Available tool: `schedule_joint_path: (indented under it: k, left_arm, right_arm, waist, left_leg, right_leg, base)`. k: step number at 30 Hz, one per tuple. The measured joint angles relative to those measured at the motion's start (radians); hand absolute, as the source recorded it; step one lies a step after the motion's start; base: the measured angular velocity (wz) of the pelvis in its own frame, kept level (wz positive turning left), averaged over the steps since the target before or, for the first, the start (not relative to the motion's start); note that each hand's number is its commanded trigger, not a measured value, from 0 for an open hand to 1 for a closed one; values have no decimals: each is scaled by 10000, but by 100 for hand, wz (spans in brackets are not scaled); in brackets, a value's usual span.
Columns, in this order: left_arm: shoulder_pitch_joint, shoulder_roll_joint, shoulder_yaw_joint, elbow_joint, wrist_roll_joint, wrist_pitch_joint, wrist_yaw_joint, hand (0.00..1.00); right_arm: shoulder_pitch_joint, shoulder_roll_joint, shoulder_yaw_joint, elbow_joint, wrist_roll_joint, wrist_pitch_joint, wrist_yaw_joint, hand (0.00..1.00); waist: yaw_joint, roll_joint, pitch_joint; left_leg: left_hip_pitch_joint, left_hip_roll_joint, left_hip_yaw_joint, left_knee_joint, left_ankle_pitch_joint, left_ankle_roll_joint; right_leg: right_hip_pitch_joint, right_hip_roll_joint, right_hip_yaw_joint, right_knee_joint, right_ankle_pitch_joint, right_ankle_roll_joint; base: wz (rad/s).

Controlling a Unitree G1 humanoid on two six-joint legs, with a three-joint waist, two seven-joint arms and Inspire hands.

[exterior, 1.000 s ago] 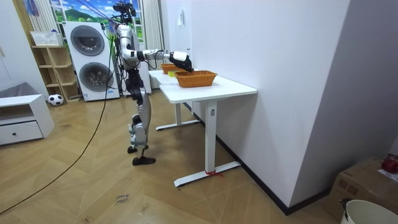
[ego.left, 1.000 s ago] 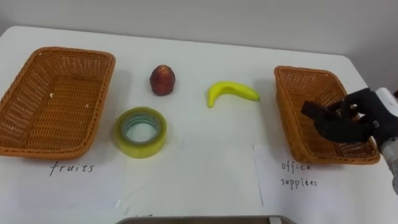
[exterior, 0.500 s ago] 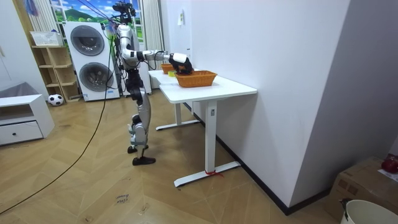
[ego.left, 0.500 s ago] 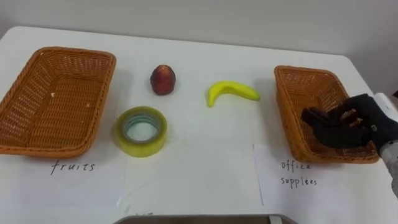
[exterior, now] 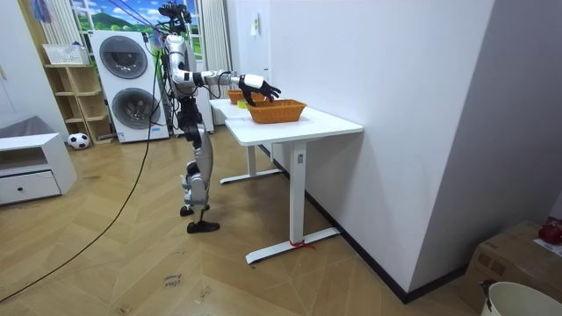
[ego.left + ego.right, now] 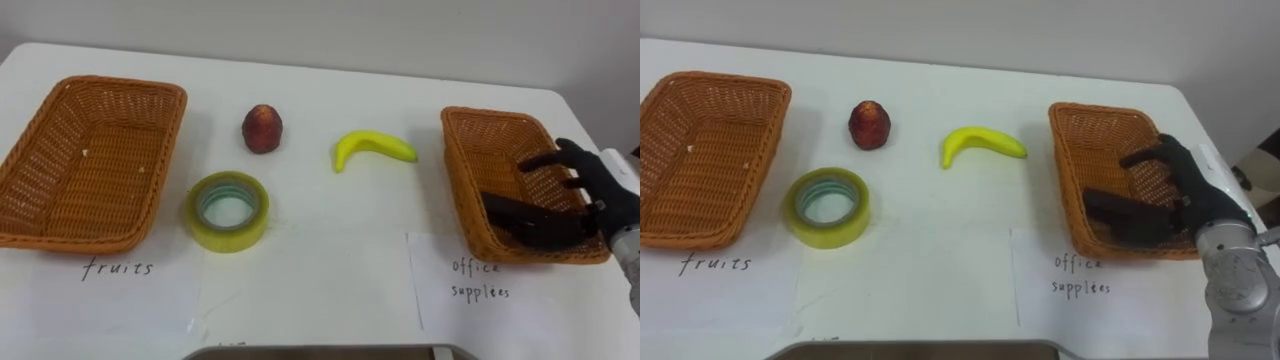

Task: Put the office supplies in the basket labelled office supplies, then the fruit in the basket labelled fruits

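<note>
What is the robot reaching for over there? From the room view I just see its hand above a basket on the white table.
Observer: Its right hand, fingers spread, hovers over the office supplies basket. A dark oblong object lies inside, and I cannot tell what it is.
Visitor: Is anything else on the table?
Observer: A yellow tape roll, a banana and a red fruit lie on the table between two baskets.
Visitor: And the other basket?
Observer: The fruits basket, at the robot's left, has no fruit in it yet.
</note>
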Motion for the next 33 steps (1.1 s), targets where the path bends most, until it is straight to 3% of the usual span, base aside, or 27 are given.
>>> schedule_joint_path:
  k: [8,21,27,33]
  left_arm:
    - [67,1,-2,-98,-8,2,4,0]
    - [-108,-17,-3,-30,-18,1,3,0]
    - [-109,-17,10,56,-27,-5,23,0]
    - [-102,-34,3,326,-62,-105,191,0]
  right_arm:
    - [-1,0,0,-8,12,150,13,0]
    - [-83,-1,-1,-385,59,145,-41,0]
    - [-188,-1,-6,-1345,1005,129,-225,0]
    - [-910,-2,-8,-2194,2069,20,-1119,0]
  waist:
    - [-5,7,-18]
    - [149,3,43]
    - [225,45,61]
    - [237,3,52]
  left_leg:
    - [3,-1,1,-6,0,0]
    - [-11,-7,-4,-12,0,0]
    - [40,-7,4,-19,0,0]
    - [29,-8,2,-17,0,0]
  right_leg:
    - [-2,-1,-3,6,0,0]
    - [-14,4,26,-26,-2,3]
    - [-12,19,168,-8,-2,3]
    - [-16,20,181,-1,-2,3]
  base:
    - [0]
    - [0]
    - [-3]
    - [-1]
